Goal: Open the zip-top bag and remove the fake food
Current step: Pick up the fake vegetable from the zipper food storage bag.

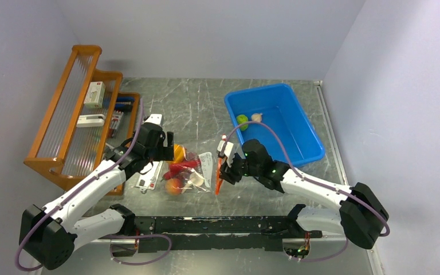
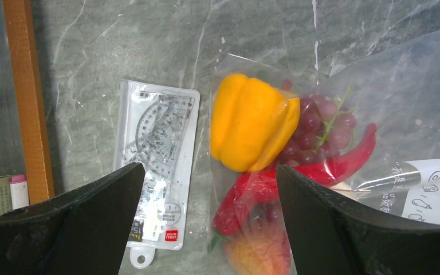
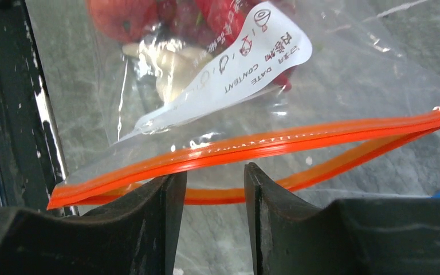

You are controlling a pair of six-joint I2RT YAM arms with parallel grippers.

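Note:
The zip-top bag (image 1: 197, 169) lies flat mid-table between both arms. Its orange zip strip (image 3: 263, 143) is parted into two bands, and a white label (image 3: 246, 63) sits behind them. Inside I see fake food: a yellow pepper (image 2: 252, 120), purple grapes (image 2: 321, 123), red chillies (image 2: 332, 166), a peach (image 2: 258, 252) and a white piece (image 3: 172, 66). My left gripper (image 2: 209, 169) hangs wide open over the bag's closed end. My right gripper (image 3: 213, 171) is partly open at the zip edge, with an orange band and table showing in its gap. A lime (image 1: 242, 121) and a garlic bulb (image 1: 256, 117) lie in the blue bin (image 1: 275, 89).
A clear protractor packet (image 2: 157, 149) lies just left of the bag. An orange wooden rack (image 1: 74, 114) holding small boxes stands at the far left. The blue bin sits at the back right, close behind my right arm. Grey walls enclose the table.

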